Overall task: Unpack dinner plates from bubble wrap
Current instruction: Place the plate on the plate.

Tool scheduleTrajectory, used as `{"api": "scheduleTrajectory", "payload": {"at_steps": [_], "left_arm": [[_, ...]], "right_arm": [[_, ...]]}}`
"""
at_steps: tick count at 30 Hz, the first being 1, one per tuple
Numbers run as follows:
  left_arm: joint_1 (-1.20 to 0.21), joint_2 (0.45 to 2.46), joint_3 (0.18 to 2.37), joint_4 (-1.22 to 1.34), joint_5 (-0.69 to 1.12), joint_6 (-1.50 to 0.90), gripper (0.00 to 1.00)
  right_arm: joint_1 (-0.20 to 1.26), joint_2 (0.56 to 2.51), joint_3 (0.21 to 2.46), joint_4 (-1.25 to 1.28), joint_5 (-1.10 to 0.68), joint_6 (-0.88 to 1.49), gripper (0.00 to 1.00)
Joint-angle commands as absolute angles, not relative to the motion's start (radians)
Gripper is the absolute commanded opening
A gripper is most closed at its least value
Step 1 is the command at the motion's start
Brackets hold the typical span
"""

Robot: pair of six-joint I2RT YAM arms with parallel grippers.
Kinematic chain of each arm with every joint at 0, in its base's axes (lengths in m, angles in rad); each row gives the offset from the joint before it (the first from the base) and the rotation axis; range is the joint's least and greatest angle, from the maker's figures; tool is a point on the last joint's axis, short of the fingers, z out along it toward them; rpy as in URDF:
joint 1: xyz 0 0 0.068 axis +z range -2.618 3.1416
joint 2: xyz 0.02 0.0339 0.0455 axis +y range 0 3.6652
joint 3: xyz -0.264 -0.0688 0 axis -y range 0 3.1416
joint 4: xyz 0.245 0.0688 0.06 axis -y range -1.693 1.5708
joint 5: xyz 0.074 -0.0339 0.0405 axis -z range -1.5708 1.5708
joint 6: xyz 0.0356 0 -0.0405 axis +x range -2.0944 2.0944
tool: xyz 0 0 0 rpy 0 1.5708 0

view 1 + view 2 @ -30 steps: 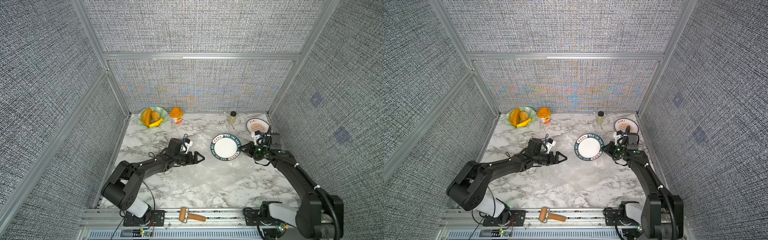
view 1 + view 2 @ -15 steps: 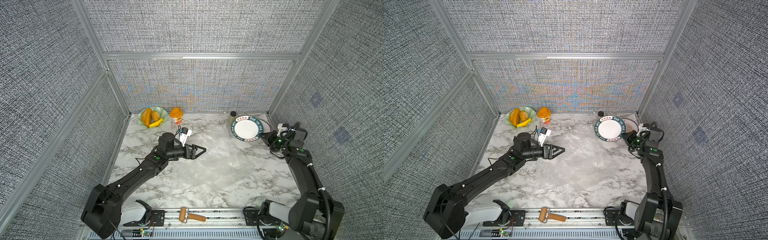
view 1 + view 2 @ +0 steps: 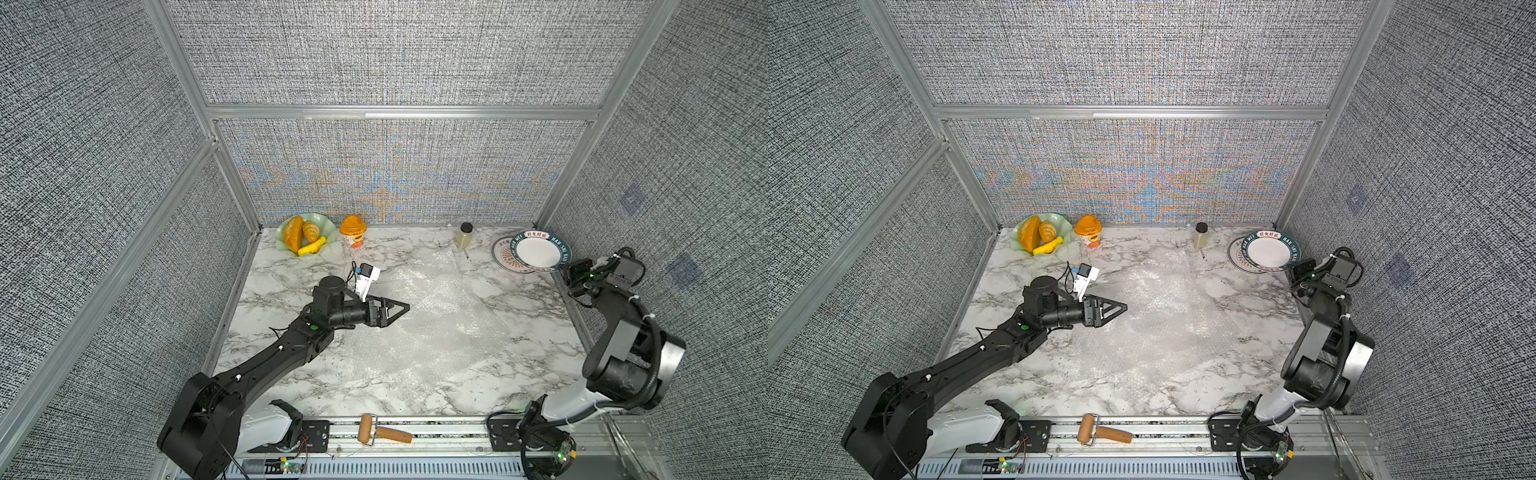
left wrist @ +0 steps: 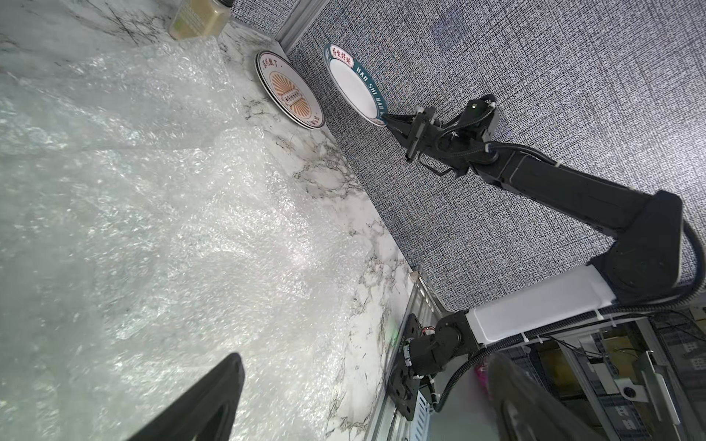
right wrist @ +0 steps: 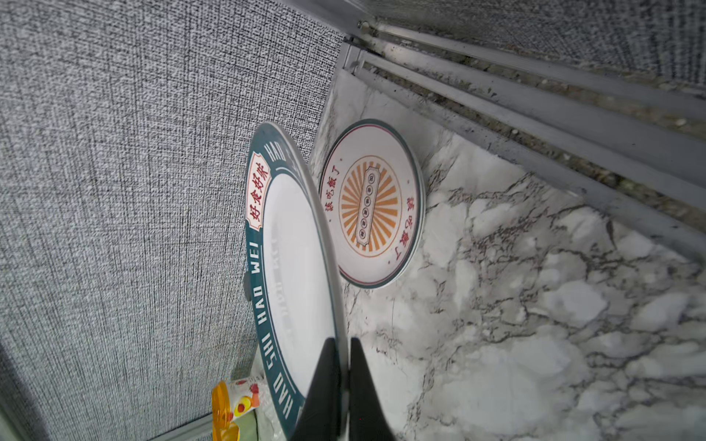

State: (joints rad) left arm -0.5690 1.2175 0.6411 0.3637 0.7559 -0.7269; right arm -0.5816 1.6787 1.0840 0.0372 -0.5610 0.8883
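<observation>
Carried rearward, teal-rimmed plate hangs over a sunburst plate — right gripper pinching.

My right gripper pinches the rim of the teal-banded plate, one finger on each face, jaws almost together. Behind it a sunburst plate lies flat in a corner of the marble worktop, near the aluminium rail. An orange-lidded cup peeks past the held plate.

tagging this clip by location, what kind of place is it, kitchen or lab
Most likely a robot test cell, not a kitchen: grey fabric wall panels in aluminium framing, a left arm and right arm bolted to a metal rail along a marble-look tabletop.
</observation>
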Motion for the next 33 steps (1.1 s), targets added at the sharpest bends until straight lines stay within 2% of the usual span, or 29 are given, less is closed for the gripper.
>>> {"api": "scheduleTrajectory", "payload": {"at_steps": [1, 14, 33], "left_arm": [[-0.570, 1.206, 0.640, 0.397, 0.764, -0.730, 0.99], [-0.569, 1.157, 0.617, 0.376, 0.733, -0.733, 0.99], [-0.569, 1.157, 0.625, 0.358, 0.722, -0.726, 0.99]], "right_arm": [[-0.577, 1.766, 1.126, 0.166, -0.561, 0.990, 0.00], [-0.531, 2.003, 1.284, 0.118, -0.522, 0.980, 0.00], [-0.489, 2.089, 1.340, 0.074, -0.514, 0.948, 0.00]]}}
